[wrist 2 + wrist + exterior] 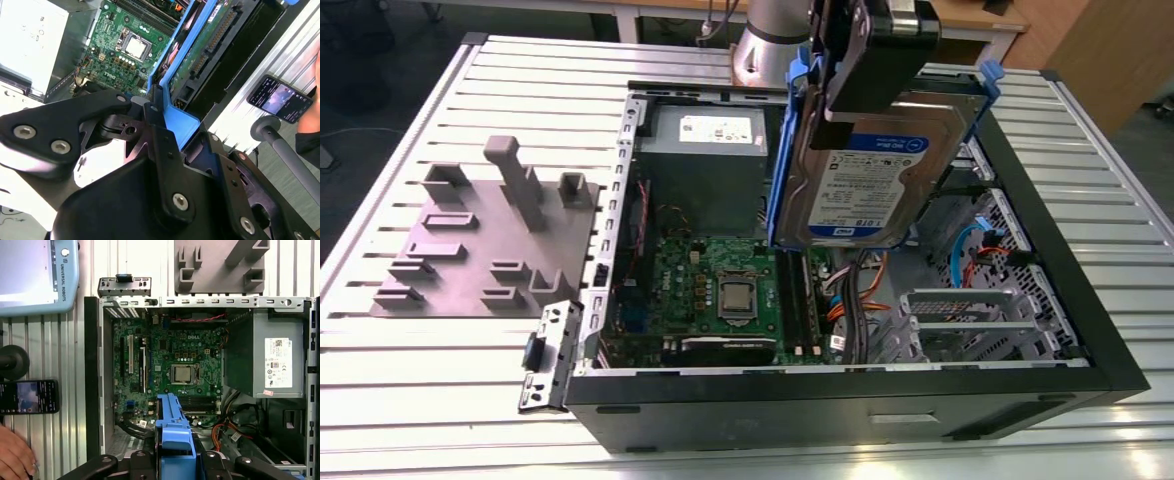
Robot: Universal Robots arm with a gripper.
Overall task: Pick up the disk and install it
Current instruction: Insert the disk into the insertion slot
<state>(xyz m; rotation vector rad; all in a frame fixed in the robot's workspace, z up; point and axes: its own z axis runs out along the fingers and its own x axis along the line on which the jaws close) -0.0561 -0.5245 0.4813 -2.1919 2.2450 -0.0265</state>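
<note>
My gripper (874, 60) is clamped on the disk (867, 165), which I hold up in the air above the open computer case (854, 400). In the exterior view the disk hangs on edge, its white-and-blue label facing the camera and its blue rails (790, 150) running down the side and across the top. In the second wrist view my black fingers (160, 145) pinch the blue rail end (182, 122), and the green circuit board with its slots shows beside the rail, down in the case. In the first wrist view the same blue rail (174, 435) rises between my fingers.

Below the disk lies the green circuit board (170, 365) with a square silver chip (182, 374) in its middle. A grey metal box with a white sticker (277, 365) sits inside the case beside the board, and orange and black cables (867, 300) bundle near the silver drive cage (974, 320).

The case rests on a ribbed metal table (400, 370). On the exterior view's left, close beside the case, stands a grey plastic fixture (480, 240) with upright posts. In the first wrist view, a phone (29, 396) lies on the table beyond the case, with a person's hand (15, 457) near it.
</note>
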